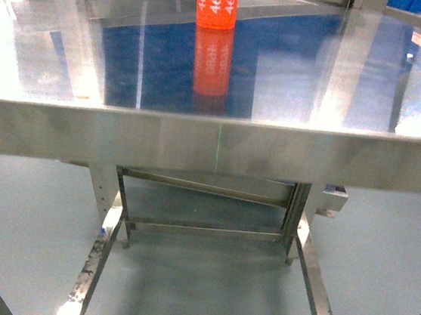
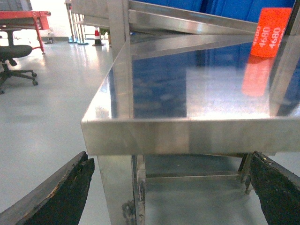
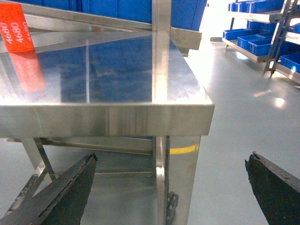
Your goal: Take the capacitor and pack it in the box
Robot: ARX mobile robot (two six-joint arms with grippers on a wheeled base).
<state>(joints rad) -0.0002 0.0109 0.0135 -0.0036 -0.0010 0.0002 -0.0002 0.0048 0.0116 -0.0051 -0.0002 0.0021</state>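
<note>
The orange capacitor (image 1: 216, 2) stands upright on the steel table (image 1: 212, 144), far back from its front edge. No box shows. The left gripper (image 2: 171, 187) and the right gripper (image 3: 171, 187) hang wide and empty below that edge; rising carelessly, they could strike it.

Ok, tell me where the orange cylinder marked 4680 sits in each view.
Head: orange cylinder at top centre, standing on the steel table.
Left wrist: far upper right.
Right wrist: far upper left.
Shared landmark: the table's front edge, with the cylinder's reflection in the tabletop behind it.
</note>
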